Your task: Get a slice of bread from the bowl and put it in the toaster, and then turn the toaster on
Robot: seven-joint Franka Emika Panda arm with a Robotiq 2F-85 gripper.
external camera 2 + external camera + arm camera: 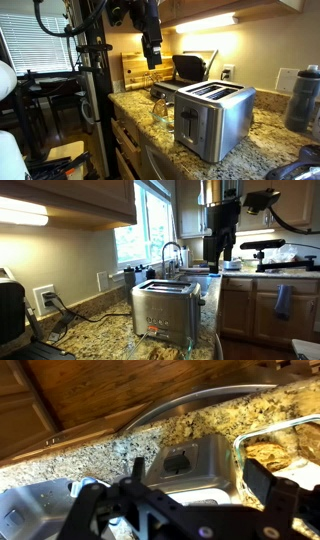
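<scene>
The brushed-steel toaster [165, 310] stands on the granite counter in both exterior views [215, 115]. The wrist view shows its end with the lever [178, 460]. The clear glass bowl [132, 350] sits right beside the toaster. It holds pale tan bread [275, 455] inside its thin rim [270, 428], and it also shows in an exterior view [160, 108]. My gripper [200, 473] is open and empty. It hangs well above the counter [153, 62], over the toaster's lever end and the bowl's edge, and it also shows in an exterior view [222, 255]. The toaster's slots are empty.
A black appliance [190, 68] and a wooden board [135, 65] stand by the wall behind the toaster. A sink with a faucet [172, 255] lies under the window. A dark bottle [302, 95] stands on the counter. The counter's front edge drops off beside the toaster.
</scene>
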